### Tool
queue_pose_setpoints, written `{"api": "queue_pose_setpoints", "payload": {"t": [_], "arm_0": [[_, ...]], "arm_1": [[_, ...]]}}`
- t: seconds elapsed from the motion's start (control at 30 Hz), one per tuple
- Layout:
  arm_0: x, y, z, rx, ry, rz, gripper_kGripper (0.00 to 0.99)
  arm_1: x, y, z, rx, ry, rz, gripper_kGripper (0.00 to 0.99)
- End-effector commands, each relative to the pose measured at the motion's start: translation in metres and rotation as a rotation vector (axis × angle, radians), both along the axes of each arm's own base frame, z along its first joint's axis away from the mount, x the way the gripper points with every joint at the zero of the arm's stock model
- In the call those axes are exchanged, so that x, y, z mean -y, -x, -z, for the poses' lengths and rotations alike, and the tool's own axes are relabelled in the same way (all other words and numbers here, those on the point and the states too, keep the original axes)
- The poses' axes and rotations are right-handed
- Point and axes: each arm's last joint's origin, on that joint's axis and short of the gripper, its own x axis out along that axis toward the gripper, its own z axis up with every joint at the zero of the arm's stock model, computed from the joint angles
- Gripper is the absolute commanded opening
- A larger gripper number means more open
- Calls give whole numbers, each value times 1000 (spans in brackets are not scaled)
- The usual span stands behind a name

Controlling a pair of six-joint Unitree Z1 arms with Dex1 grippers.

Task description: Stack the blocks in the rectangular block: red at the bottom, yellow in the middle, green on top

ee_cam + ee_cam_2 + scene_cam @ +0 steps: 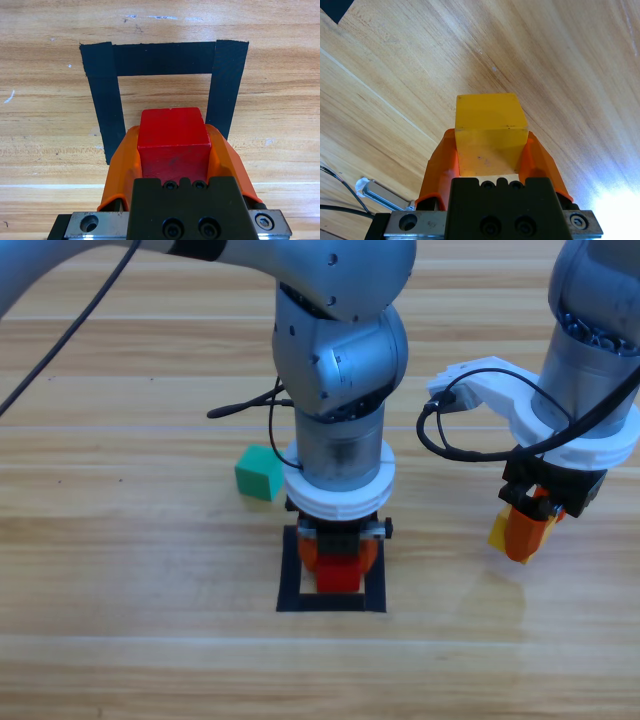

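- Left tool (338, 562) grips the red cube (338, 575) by its flat sides, over the taped rectangle (290, 570).
- Right tool (522, 530), at 3 o'clock, clamps the yellow cube (490, 135).
- Green cube (259, 472) at 10 o'clock: likely light, rigid, graspable on opposite faces.

No readable text, labels, brands or numbers on any surface in view.

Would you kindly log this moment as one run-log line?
left hand: shut on red cube, over tape square | right hand: shut on yellow cube, right of square | green cube: on table
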Motion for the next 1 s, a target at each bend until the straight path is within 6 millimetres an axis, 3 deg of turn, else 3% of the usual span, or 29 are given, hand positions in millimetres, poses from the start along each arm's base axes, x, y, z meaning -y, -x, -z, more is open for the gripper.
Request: {"api": "queue_pose_setpoints", "payload": {"t": [0.03, 0.3, 0.37, 0.43, 0.47, 0.53, 0.57, 0.87, 1.0], "arm_0": [[7, 5, 33, -48, -49, 27, 0], [7, 5, 39, -51, -53, 32, 5], [7, 5, 38, -50, -52, 32, 75], [9, 4, 39, -47, -48, 32, 295], [11, 4, 38, -42, -42, 32, 449], [12, 3, 37, -36, -35, 27, 867], [12, 3, 35, -36, -35, 27, 962], [2, 5, 6, -1, -13, 41, 990], [-4, 10, -29, 50, 28, 49, 990]], "arm_1": [[11, -1, -1, -12, 3, 34, 175], [11, -1, -1, -12, 3, 34, 175], [11, -1, -1, -11, 2, 34, 175], [11, -1, -1, -11, 2, 35, 175], [11, -1, -2, -9, 0, 37, 175], [11, -1, -2, -5, -3, 38, 175], [11, -2, -2, -4, -4, 41, 175], [13, 1, -10, 32, -35, 79, 175], [18, 2, -23, 80, -67, 113, 175]]}}
